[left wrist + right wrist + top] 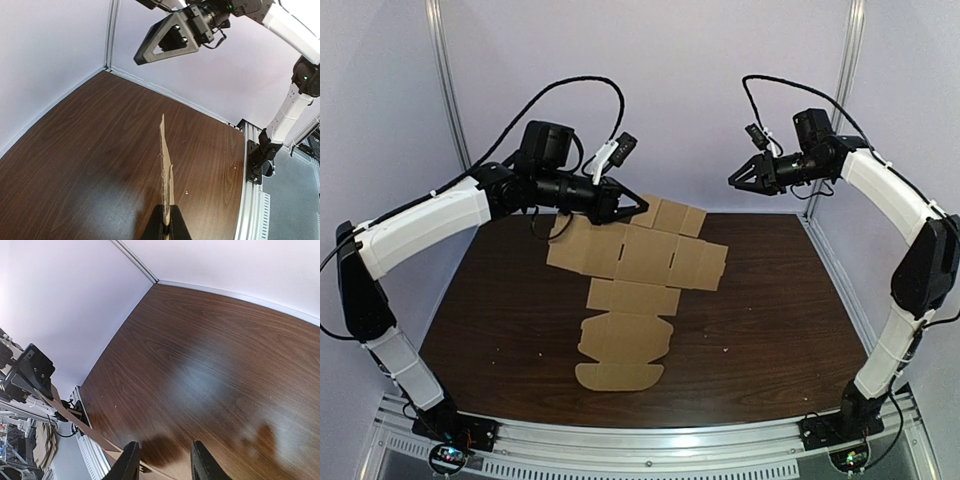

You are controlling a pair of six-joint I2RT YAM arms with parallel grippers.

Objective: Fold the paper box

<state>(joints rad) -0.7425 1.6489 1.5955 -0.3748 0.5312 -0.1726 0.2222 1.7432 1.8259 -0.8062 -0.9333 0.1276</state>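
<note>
The flat paper box blank [635, 290] occupies the centre of the top view. Its rounded flap is at lower centre, above the dark wood surface [770, 330]; contact with the surface cannot be determined. The blank's upper left corner is clamped in the jaws of the left gripper [620, 205]. In the left wrist view the blank [164, 160] appears edge-on, rising from the pinched jaws at bottom centre. The right gripper [745, 178] hangs at upper right, well apart from the blank, with its jaws spread wide and holding nothing.
</note>
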